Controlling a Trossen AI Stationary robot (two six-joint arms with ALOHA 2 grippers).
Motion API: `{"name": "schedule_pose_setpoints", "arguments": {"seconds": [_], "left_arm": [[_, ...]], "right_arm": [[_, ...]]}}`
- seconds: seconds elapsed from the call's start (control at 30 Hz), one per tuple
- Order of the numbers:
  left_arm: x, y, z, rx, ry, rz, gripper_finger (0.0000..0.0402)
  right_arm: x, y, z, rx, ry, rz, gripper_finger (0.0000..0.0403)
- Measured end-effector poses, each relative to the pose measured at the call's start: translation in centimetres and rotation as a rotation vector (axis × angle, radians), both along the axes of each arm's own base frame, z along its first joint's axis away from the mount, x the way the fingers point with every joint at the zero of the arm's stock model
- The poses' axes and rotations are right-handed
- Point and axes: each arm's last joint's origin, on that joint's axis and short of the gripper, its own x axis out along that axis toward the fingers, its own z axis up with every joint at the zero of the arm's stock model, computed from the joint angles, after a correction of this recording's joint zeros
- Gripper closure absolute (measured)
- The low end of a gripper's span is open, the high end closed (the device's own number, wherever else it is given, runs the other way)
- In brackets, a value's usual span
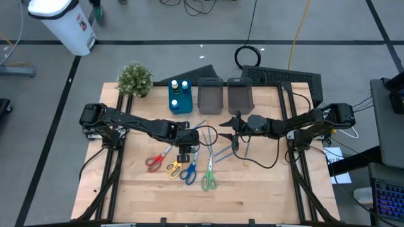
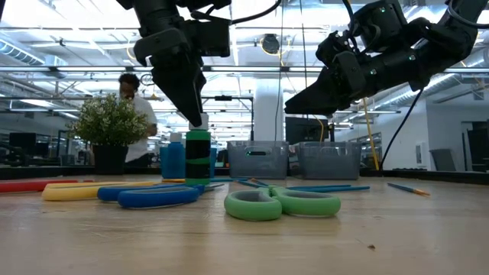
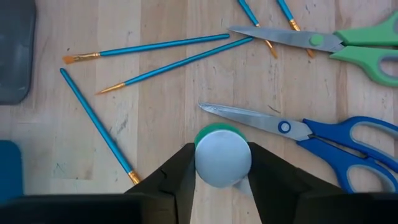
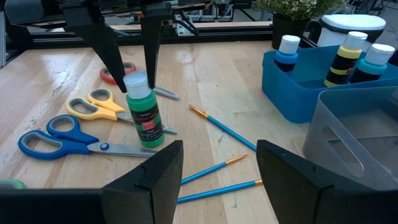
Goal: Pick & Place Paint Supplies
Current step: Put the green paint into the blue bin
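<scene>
Wooden table (image 1: pixel 158 195) in a workshop, bins along its 12 o'clock edge, a person far back in the low view. My left gripper (image 4: pixel 127 59) has its fingers pinched on the white cap of the green paint bottle (image 4: pixel 143 112), which stands upright on the wood near table centre, just at 12 o'clock of the blue scissors (image 1: pixel 188 171) and yellow scissors (image 1: pixel 172 168). My right gripper (image 1: pixel 235 132) hangs open and empty over the brushes (image 1: pixel 218 153), at about 3 o'clock of the bottle. Risk, as I judge it: the hold is on the cap only, high up, so the bottle could swing, slip out or tip on lifting; it could also clip the scissor blades lying right next to its base, or bump the bottles already in the blue bin (image 1: pixel 180 104) when set down. The left wrist view shows only the cap from above, with fingers on both sides; the right wrist view shows the whole bottle, its label, and that the base sits on the table. The low view confirms upright.
</scene>
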Motion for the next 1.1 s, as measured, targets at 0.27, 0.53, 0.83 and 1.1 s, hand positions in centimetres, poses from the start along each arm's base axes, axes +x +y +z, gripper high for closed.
{"name": "schedule_pose_setpoints", "arguments": {"seconds": [0.27,0.53,0.83,1.1], "left_arm": [[0.0,0.0,0.1,-0.006,-0.012,0.011,0.0277],[0.5,0.0,1.6,-0.005,-0.037,0.007,0.0271],[0.7,0.8,5.4,0.021,0.006,0.023,0.0276],[0.3,3.3,8.7,0.106,0.008,-0.022,0.0277]], "right_arm": [[0.0,0.0,0.0,0.000,0.000,0.000,0.0206],[0.0,0.0,0.0,0.000,0.000,0.000,0.0206],[0.0,0.0,0.0,0.000,0.000,0.000,0.0206],[0.0,0.0,0.0,0.000,0.000,0.000,0.0206]]}}
